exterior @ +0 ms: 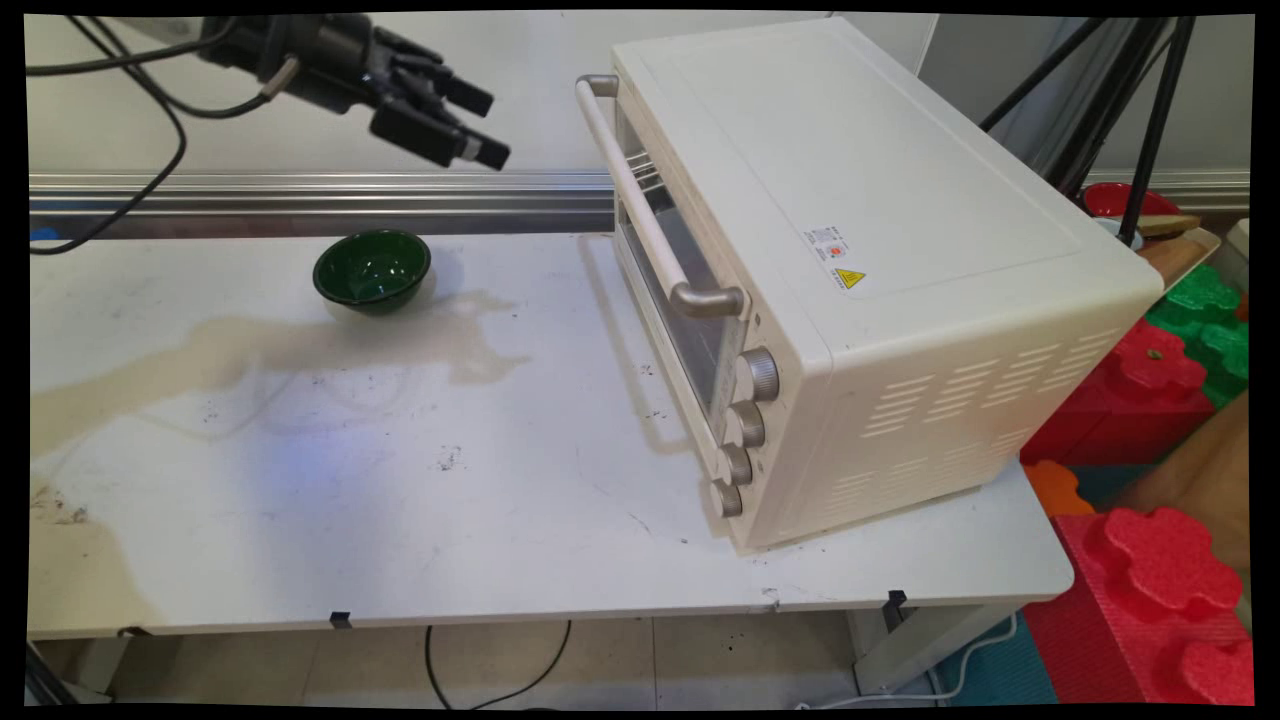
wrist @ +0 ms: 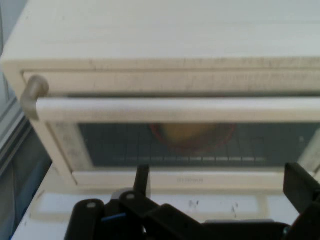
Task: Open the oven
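My gripper [exterior: 485, 125] hangs high over the table's back left, open and holding nothing, its fingers pointing right at a cream toaster oven [exterior: 850, 250]. The oven's door is shut, with a long pale handle [exterior: 640, 200] across its top edge; the handle [wrist: 175, 110] spans the hand view. Behind the glass in that view sits a reddish dish [wrist: 192, 136] with something yellow in it. A gap remains between my gripper [wrist: 220, 175] and the handle. A dark green bowl [exterior: 372, 270] stands empty on the table, below and left of my gripper.
Several knobs [exterior: 757, 375] run down the oven's front near the table's front edge. A metal rail [exterior: 300, 190] lines the back of the table [exterior: 400, 520]. Red and green foam blocks [exterior: 1160, 400] and black tripod legs [exterior: 1150, 120] stand off to the right.
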